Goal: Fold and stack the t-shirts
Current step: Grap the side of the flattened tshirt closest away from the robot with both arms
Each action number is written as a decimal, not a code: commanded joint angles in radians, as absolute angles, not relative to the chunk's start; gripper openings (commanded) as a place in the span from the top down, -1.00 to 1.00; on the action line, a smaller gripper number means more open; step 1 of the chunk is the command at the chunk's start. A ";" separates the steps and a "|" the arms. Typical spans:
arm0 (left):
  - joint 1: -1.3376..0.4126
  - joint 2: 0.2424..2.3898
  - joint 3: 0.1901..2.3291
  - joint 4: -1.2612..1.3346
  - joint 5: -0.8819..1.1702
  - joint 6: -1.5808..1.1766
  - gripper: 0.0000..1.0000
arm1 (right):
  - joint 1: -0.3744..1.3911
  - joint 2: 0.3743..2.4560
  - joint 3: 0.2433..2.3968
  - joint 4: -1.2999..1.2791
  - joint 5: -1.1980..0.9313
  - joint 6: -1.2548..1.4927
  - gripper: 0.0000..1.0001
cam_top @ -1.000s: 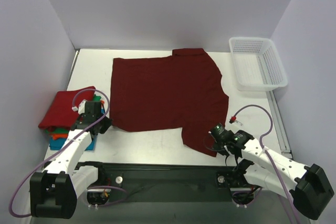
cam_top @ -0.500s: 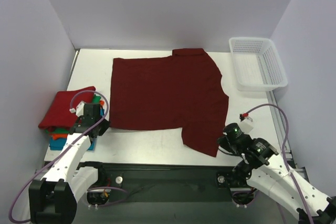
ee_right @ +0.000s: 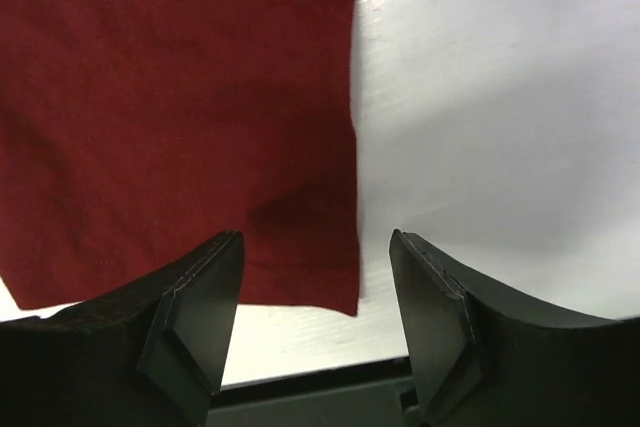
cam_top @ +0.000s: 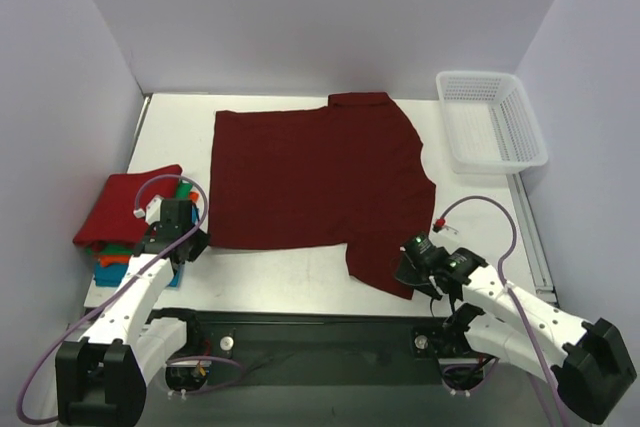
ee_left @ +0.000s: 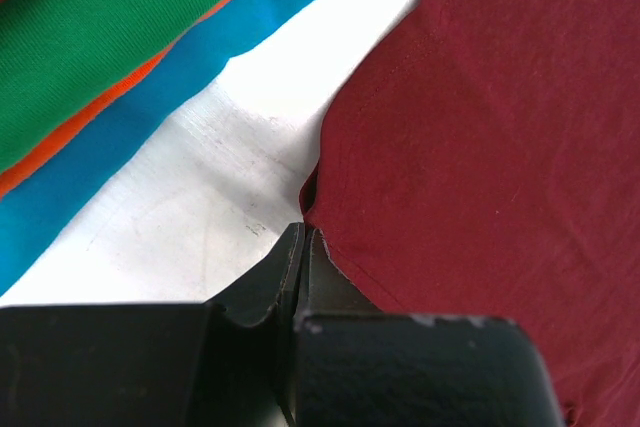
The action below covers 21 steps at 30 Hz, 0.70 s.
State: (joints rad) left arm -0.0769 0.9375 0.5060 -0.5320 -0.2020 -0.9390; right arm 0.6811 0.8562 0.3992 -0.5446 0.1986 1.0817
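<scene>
A dark maroon t-shirt [cam_top: 320, 177] lies spread flat on the white table. My left gripper [cam_top: 192, 245] is at its near left corner. In the left wrist view the jaws are shut [ee_left: 303, 232] right on that corner of maroon cloth [ee_left: 480, 147], which puckers at the tips. My right gripper [cam_top: 405, 272] is at the near right sleeve corner. The right wrist view shows it open [ee_right: 315, 247], with the maroon cloth [ee_right: 200, 107] corner lying loose between its fingers. A stack of folded t-shirts [cam_top: 125, 212], red on top, sits at the left.
Green [ee_left: 100, 27], orange [ee_left: 150, 72] and blue [ee_left: 190, 87] folded layers lie just left of my left gripper. A white mesh basket [cam_top: 530, 127] stands at the back right. The table's near edge and black base rail [cam_top: 320, 332] run on the near side of both grippers.
My right gripper has gone from shut to open and let go of the sleeve corner. That arm swung out to the right and came back. The left arm has barely moved.
</scene>
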 commanded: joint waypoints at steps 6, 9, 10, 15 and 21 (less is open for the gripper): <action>-0.077 0.940 0.511 -0.515 -0.204 -0.937 1.00 | 0.672 0.972 0.344 -0.420 0.179 1.083 -0.17; -0.077 0.939 0.511 -0.514 -0.204 -0.937 1.00 | 0.664 0.988 0.336 -0.416 0.195 1.086 0.30; -0.077 0.940 0.511 -0.512 -0.204 -0.937 1.00 | 0.660 0.988 0.334 -0.416 0.198 1.086 0.42; -0.077 0.940 0.514 -0.514 -0.204 -0.933 1.00 | 0.631 0.931 0.342 -0.428 0.169 1.045 0.91; -0.075 0.930 0.518 -0.534 -0.219 -0.930 1.00 | 0.572 0.718 0.386 -0.575 0.155 0.989 1.00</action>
